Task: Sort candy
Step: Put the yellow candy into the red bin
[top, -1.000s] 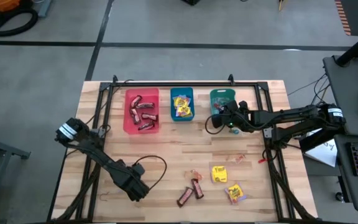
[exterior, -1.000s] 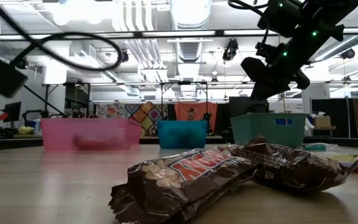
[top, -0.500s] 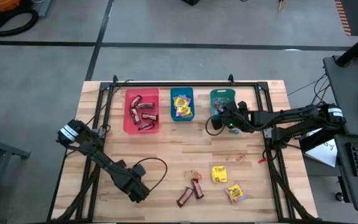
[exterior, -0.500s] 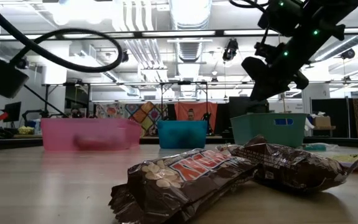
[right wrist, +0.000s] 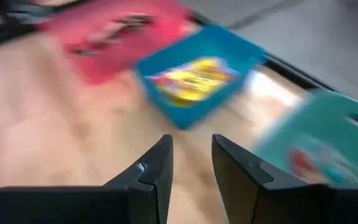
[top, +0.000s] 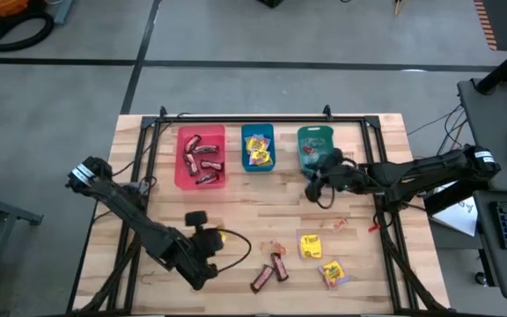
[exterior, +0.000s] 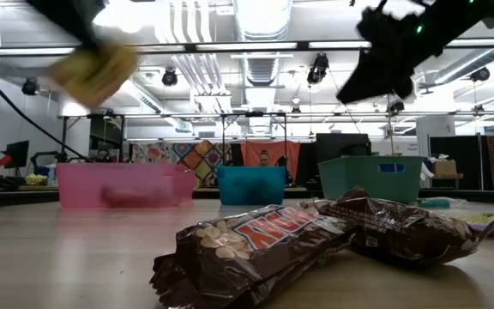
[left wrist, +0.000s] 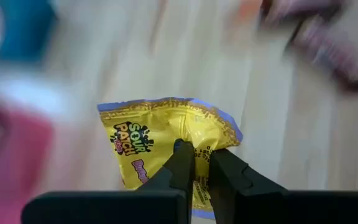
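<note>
Pinching a yellow packet [left wrist: 166,146], left jaws show closed only at wrist; right jaws parted, empty.

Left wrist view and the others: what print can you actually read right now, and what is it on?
"SOUR PATCH": on the yellow packet pinched in the left gripper; the smaller print under it is blurred.
Brown bar lying nearest in the low view: large white letters, foreshortened, not readable.
Candy in the blue bin, right wrist view: too blurred.
</note>
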